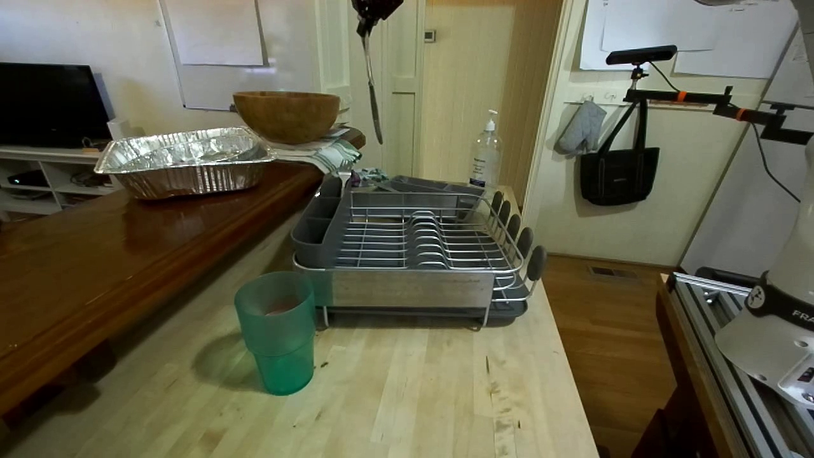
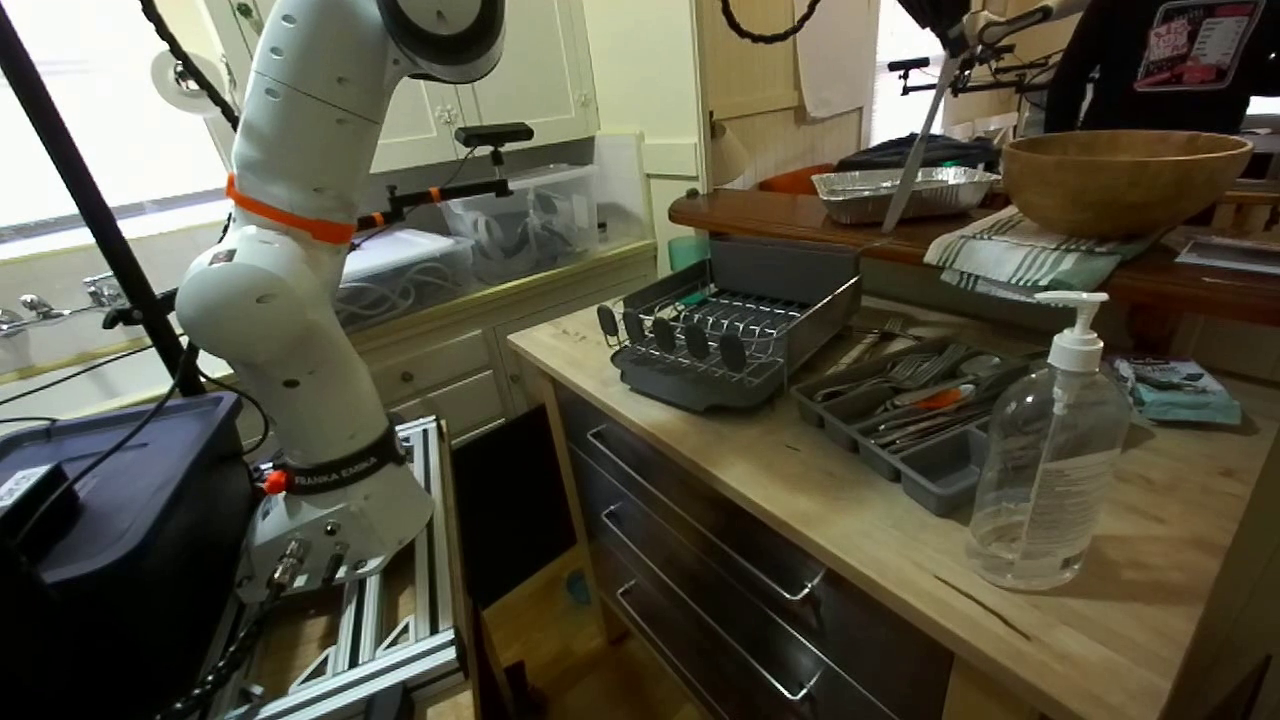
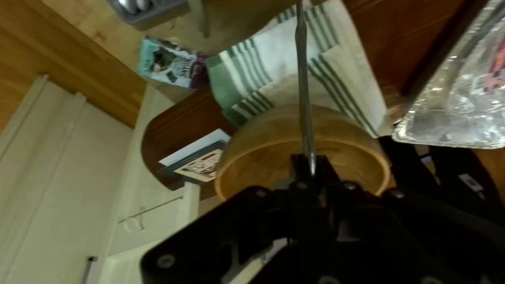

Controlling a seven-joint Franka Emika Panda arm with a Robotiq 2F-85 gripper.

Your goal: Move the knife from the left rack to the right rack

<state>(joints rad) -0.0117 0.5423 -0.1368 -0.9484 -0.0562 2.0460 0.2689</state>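
Observation:
My gripper (image 1: 364,27) is shut on the knife (image 1: 372,95) near its upper end. The knife hangs down, slightly tilted, in the air above the grey wire dish drainer (image 1: 413,289), apart from it. In an exterior view the gripper (image 2: 955,40) is at the top and the knife (image 2: 918,150) slants down. In the wrist view the knife (image 3: 303,79) runs up from the fingertips (image 3: 309,165). The right rack (image 1: 525,242), a row of dark upright dividers, forms one end of the drainer; it does not show here. I cannot make out the left rack's small shiny holder.
A green cup (image 1: 280,337) stands beside the drainer. A grey cutlery tray (image 2: 935,480) and a soap bottle (image 2: 1050,490) stand on the drainer's counter. A wooden bowl (image 1: 286,117), a striped towel (image 3: 252,67) and a foil tray (image 1: 184,178) are on the raised brown bar.

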